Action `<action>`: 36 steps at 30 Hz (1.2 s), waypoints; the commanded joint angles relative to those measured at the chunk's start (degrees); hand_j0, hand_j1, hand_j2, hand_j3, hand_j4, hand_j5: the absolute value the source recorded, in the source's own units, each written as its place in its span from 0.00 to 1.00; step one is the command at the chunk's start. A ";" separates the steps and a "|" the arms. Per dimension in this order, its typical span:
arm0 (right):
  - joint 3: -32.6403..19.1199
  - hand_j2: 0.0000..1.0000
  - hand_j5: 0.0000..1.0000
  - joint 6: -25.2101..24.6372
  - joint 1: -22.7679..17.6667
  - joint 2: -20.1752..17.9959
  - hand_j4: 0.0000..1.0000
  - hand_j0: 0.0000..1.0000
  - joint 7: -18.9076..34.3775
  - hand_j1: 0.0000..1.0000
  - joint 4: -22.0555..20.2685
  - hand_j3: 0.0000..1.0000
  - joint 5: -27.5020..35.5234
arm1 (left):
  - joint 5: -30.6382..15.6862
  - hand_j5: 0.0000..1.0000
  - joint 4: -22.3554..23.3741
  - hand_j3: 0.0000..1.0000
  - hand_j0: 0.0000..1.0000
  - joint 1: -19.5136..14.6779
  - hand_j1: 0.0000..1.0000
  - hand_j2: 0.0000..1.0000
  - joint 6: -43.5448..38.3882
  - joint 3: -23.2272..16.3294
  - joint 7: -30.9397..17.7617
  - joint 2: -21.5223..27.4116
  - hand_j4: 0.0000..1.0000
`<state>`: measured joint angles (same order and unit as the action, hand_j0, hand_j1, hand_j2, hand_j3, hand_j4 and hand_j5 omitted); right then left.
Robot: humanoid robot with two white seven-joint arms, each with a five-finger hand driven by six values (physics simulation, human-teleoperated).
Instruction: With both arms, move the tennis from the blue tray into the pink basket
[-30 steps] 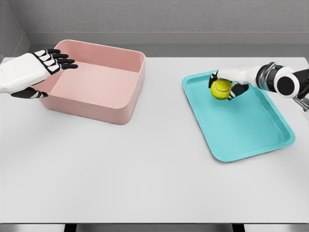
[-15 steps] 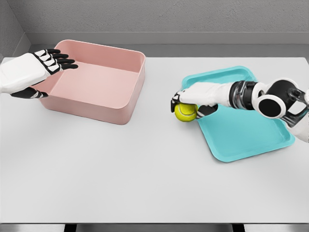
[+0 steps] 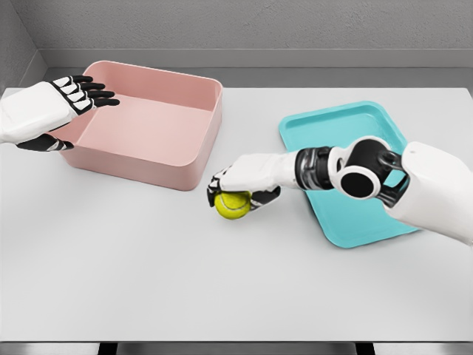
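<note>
Tennis ball (image 3: 233, 205), yellow-green, sits in the grip of the right hand (image 3: 242, 181) over the bare white worktop (image 3: 222, 281), roughly midway between its left and right edges and nearer the far edge than the near one. The hand's dark-tipped fingers (image 3: 216, 188) are curled down over the ball's top and sides, clamped on it; whether the ball touches the worktop or hangs just above it cannot be told. The right arm reaches in from the right edge, its white forearm and black wrist joint passing over the left part of the blue tray (image 3: 347, 122).

That tray lies flat toward the worktop's far right corner, turned at a slant to the edges, and the ball is outside it, off its left rim.

Farther back and to the left, the pink basket (image 3: 188, 159) stands near the far left corner, its near right corner close to the ball but apart from it.

At the left edge, the left hand (image 3: 46, 111) hovers beside the basket's left wall, palm side turned inward, fingers stretched out and slightly spread, holding nothing.
</note>
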<state>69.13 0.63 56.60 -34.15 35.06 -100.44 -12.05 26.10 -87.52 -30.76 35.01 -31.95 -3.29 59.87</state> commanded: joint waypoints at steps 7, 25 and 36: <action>3.38 0.51 0.51 -0.10 0.35 4.71 0.51 0.51 -0.06 0.51 -0.02 0.51 0.09 | -0.35 1.00 0.07 1.00 1.00 0.00 1.00 1.00 -0.01 0.05 0.04 0.07 1.00; 4.43 1.00 1.00 -1.77 2.11 6.64 1.00 1.00 -0.06 1.00 0.69 1.00 0.09 | -0.35 1.00 -0.02 1.00 1.00 0.00 1.00 1.00 -0.01 0.05 0.04 0.16 1.00; -9.19 1.00 1.00 12.03 2.55 -3.02 1.00 1.00 -0.06 1.00 -0.02 1.00 0.45 | -0.35 1.00 -1.42 1.00 1.00 0.18 1.00 1.00 -0.01 -0.31 0.04 1.39 1.00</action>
<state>63.25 9.89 59.15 -35.04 35.02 -100.43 -11.81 26.15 -88.39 -29.36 35.02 -32.06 -3.31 60.83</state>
